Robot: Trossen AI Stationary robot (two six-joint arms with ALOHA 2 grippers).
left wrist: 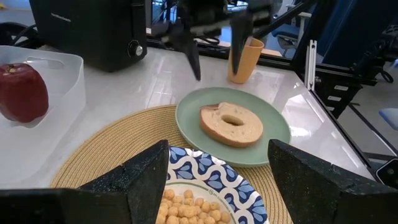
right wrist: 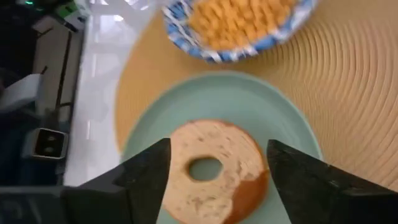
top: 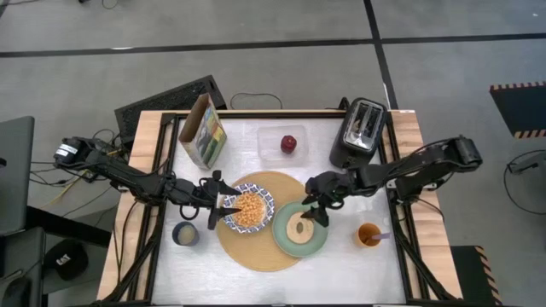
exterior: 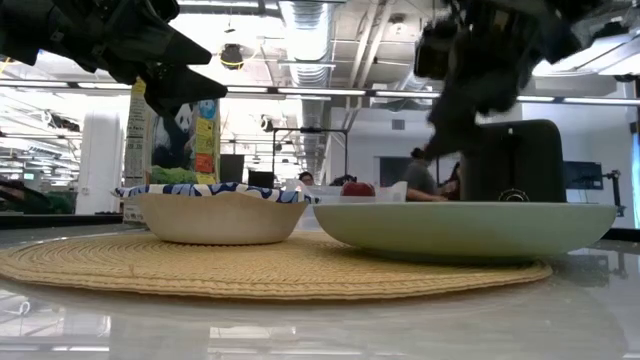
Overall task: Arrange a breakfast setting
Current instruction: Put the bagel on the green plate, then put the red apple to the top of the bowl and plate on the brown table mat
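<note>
The right pincer hangs over the plate's far edge, fingers spread wide and empty, the bagel-shaped toast lying on the plate between them in its wrist view. The step looks like a release just made, or a nudge to centre the bread. To do it well, the pincer should lift straight up before swinging away, so neither finger clips the toast or drags the plate off the mat.

The left pincer sits at the left rim of the bowl, its fingers also parted and holding nothing. Any push here should be slow and level, as the bowl is full of cereal and will spill if tipped.

The toast is a pale ring with a hole in the middle and one browner edge. The plate is pale green, overlapping the mat's right side and nearly touching the bowl, which is blue-and-white and heaped with yellow puffs. The mat is round, woven and tan, at the worktop's near centre. The apple is red, sitting in a clear container at the far side, not yet in the setting. The cereal box stands far left. A spoon handle is visible in the orange cup at the right.
</note>
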